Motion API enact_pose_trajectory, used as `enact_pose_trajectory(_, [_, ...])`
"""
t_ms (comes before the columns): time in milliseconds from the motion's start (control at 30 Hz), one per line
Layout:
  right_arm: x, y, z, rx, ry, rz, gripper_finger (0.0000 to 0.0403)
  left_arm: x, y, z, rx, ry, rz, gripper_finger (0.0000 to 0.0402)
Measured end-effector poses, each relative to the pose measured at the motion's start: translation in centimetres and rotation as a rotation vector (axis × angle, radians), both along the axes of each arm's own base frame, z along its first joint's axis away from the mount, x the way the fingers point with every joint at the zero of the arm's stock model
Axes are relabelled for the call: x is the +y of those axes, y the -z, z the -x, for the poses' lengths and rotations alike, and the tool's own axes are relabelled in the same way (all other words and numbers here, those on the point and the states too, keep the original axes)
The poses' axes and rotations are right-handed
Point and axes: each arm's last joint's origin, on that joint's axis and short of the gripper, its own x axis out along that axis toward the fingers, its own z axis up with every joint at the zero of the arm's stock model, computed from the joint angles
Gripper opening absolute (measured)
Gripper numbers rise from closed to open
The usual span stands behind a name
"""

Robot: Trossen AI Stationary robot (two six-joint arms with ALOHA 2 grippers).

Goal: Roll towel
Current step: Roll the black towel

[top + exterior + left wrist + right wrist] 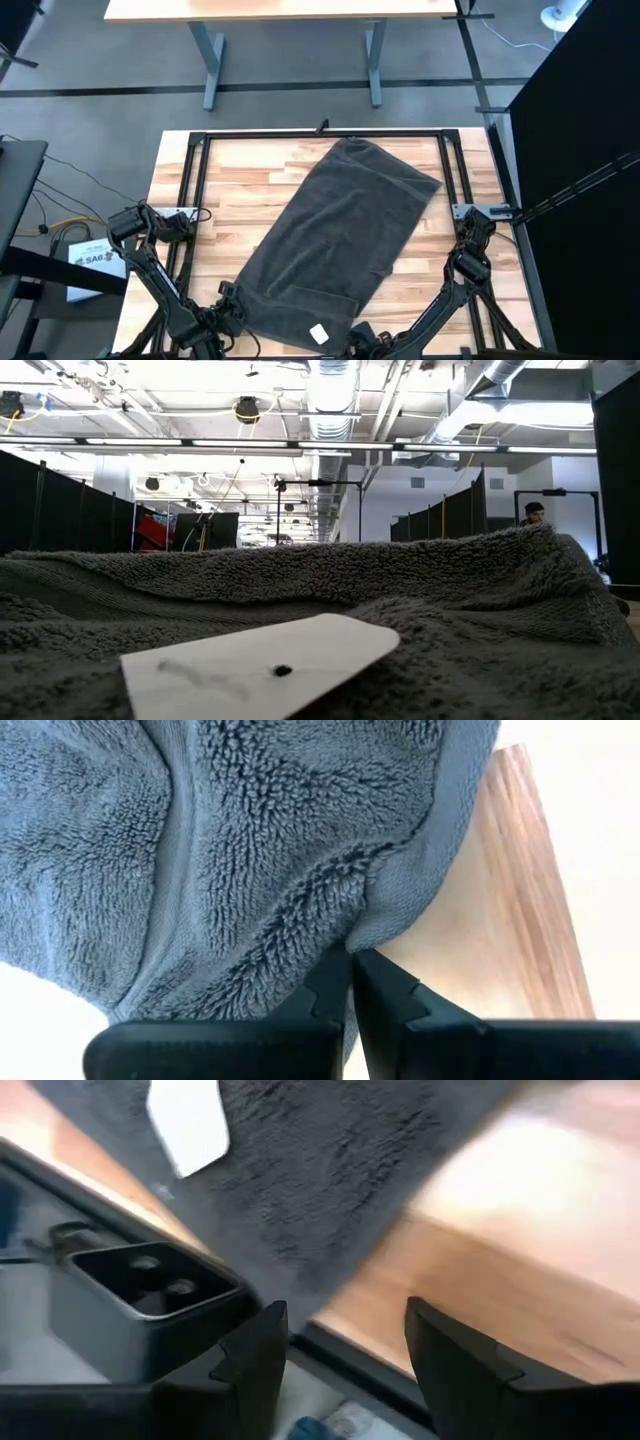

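Observation:
The dark grey towel (340, 235) lies spread flat and slantwise on the wooden table (240, 175), from the far middle to the near left. Its white tag (320, 333) lies at the near edge, and also shows in the low view (260, 660) and the right wrist view (190, 1125). My left gripper (232, 300) is at the towel's near left corner, shut on its edge (350, 960). My right gripper (362, 335) is open (345, 1340) at the near table edge, just short of the towel's near edge by the tag, and holds nothing. My left gripper pinches the towel's hemmed edge (385, 925) between its two fingers, at the near left corner. The cloth puckers into folds that run toward the fingertips (330, 975). The rest of the towel lies on the table.
A black metal frame (190, 200) runs around the tabletop. A dark block (150, 1295) sits at the near edge by my right gripper. Bare wood shows to the left and right of the towel. A person (533, 512) stands far back in the room.

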Motion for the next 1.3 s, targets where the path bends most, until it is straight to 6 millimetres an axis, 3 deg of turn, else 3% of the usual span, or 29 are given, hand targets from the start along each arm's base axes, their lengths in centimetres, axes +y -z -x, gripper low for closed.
enact_pose_trajectory(600, [-1.3,1.6,-1.0,-0.116,0.128,0.004,0.0182,0.2,0.0,0.1,0.017,0.018,-0.032,0.0000])
enact_pose_trajectory(867, [-1.5,1.9,-1.1,-0.117,0.151,0.012,0.0109,0.2,0.0,0.1,0.017,0.018,-0.031,0.0000])
enact_pose_trajectory(1100, [-1.4,2.0,-0.9,-0.146,0.133,0.063,0.0013,0.3,0.0,0.1,0.018,0.017,-0.032,0.0000])
enact_pose_trajectory(1300, [-0.6,1.6,0.1,-0.153,0.126,0.093,0.0002,1.3,-2.2,0.9,0.016,-0.028,-0.035,0.0000])
